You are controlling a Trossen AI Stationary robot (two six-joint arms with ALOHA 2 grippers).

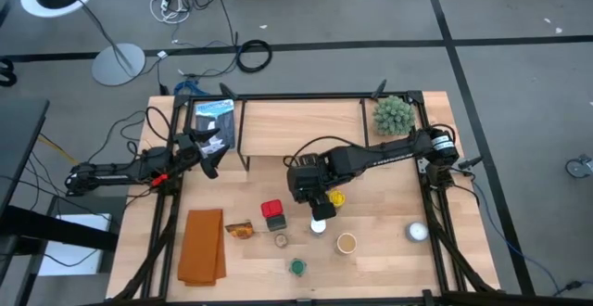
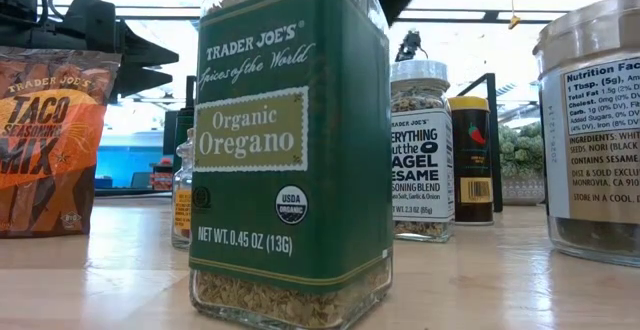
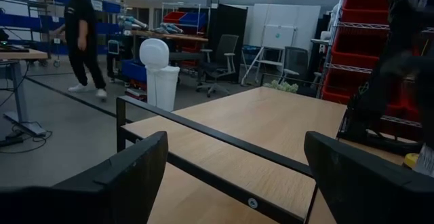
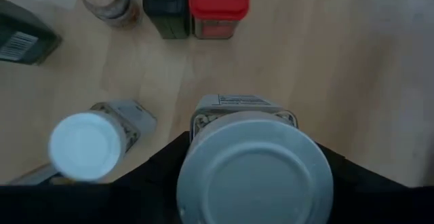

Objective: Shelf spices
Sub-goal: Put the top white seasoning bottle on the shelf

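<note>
My right gripper hangs over the middle of the table, shut on a grey-lidded spice jar. Around it stand other spices: a white-capped jar, a red tin, a yellow-lidded jar, a tan-lidded jar, a green-lidded oregano jar and a small jar. All of these rest on their bases on the tabletop. The shelf stands at the far side. My left gripper waits open at the table's left edge. My right gripper pinches the grey-lidded jar between its two fingers, one on either side just under the lid's rim. The fingers come from above, pointing steeply down. The jar sits upright, lid toward the wrist; its foot is hidden by the lid.
A spiky green plant ball sits at the far right corner and a white dome at the near right. An orange cloth and a taco seasoning packet lie near left. Black frame rails border the table.
</note>
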